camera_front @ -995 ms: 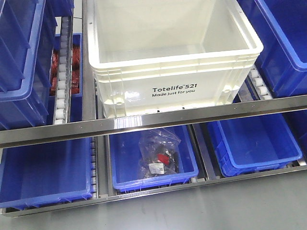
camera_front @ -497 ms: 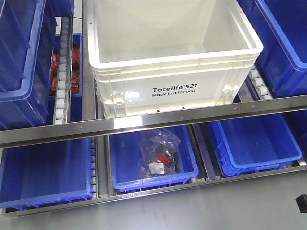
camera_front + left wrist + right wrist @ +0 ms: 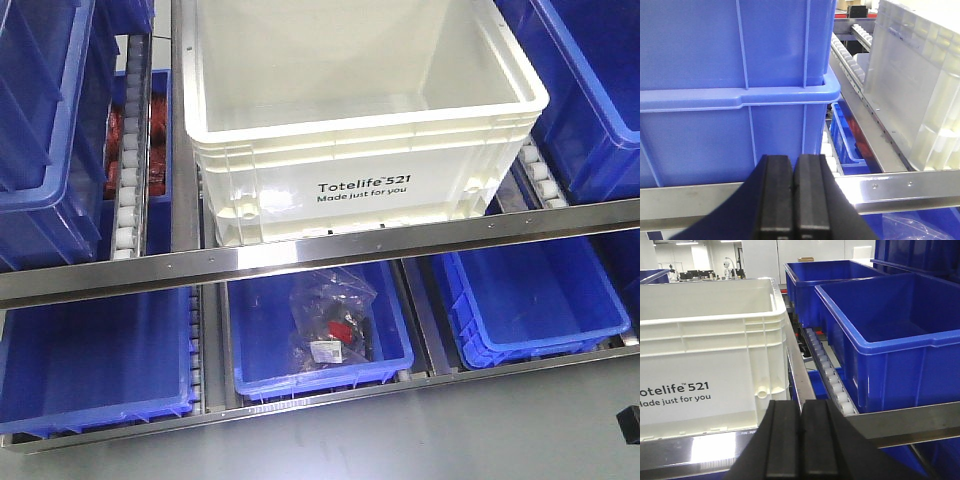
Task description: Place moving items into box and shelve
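The white box (image 3: pixel 360 190) is seen on the upper shelf (image 3: pixel 320 250), blue bins (image 3: pixel 60 130) at 3 and 9 o'clock. Left tool (image 3: pixel 793 200) and right tool (image 3: pixel 800 440) are pressed together, empty.

The front view looks steeply down on the large white ribbed plastic crate (image 3: pixel 365 150). Both wrist views sit low and close, facing 12 o'clock, and share that crate (image 3: pixel 705 370) (image 3: pixel 920 85).

The left gripper (image 3: pixel 793 200) is matte black, with two flat rectangular fingers (image 3: pixel 777 195) that widen below into sloped black shoulders. The right gripper (image 3: pixel 801 445) has the same black build, its fingers (image 3: pixel 784 440) faintly grooved lengthwise. In the front view, only a small black corner (image 3: pixel 629 424) of the robot shows.
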Robot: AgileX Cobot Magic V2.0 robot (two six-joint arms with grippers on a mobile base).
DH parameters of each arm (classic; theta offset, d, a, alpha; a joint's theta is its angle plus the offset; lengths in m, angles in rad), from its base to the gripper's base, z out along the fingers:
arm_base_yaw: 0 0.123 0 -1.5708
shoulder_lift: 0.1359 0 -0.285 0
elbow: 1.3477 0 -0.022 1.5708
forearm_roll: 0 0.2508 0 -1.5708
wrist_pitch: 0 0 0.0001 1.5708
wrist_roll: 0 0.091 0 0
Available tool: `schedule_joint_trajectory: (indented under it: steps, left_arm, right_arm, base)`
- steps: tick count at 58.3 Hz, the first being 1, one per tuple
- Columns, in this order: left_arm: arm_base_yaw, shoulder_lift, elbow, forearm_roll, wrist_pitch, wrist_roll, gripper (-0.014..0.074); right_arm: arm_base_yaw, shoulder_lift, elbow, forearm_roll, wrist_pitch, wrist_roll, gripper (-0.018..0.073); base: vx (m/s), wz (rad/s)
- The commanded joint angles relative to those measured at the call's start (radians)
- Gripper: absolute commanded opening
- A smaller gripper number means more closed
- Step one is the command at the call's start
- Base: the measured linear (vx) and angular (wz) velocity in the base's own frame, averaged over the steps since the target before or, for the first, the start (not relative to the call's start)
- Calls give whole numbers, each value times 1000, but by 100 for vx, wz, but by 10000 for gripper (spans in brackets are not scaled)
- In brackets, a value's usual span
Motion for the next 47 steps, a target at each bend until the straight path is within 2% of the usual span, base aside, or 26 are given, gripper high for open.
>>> schedule_joint_trajectory:
  steps: [1,47]
  left_arm:
    - [1,-15,31,-11,-79,-6,-7]
    - [1,-15,31,-11,-79,-6,-7]
  right_arm:
    - [-9,-11,5,-3,-82,-2,-8]
    - [-9,-11,5,-3,-82,-2,-8]
  base:
    - [0,0]
    - [0,0]
